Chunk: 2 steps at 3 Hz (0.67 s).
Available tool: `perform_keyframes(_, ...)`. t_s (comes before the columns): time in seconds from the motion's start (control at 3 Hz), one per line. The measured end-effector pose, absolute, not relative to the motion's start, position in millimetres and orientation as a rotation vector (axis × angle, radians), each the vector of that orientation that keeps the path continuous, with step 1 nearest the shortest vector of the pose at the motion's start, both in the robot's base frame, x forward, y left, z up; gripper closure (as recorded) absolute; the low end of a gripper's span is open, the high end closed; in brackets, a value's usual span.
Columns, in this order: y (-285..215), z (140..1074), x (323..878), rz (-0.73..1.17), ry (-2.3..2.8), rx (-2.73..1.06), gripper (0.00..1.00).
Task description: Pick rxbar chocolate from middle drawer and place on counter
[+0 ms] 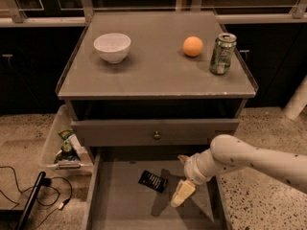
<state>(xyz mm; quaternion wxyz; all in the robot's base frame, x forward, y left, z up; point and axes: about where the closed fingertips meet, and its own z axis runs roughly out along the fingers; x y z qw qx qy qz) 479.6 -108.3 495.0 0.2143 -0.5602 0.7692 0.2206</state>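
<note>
The rxbar chocolate is a small flat black wrapper lying on the floor of the open middle drawer, near its middle. My gripper reaches in from the right on a white arm and hangs over the drawer floor, just right of the bar and apart from it. Its pale finger points down and to the left. The counter is the glossy grey top above.
On the counter stand a white bowl, an orange and a green soda can. A closed drawer front with a knob sits above the open drawer. A bin with packets and cables lie on the floor to the left.
</note>
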Motion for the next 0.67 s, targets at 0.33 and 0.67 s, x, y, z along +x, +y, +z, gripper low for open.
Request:
perform_keyframes(0.33,-96,465,493,0.597,2.075,-1.512,0.0)
perform_keyframes(0.67,-83,430,511,0.598,2.012,-1.466,0.0)
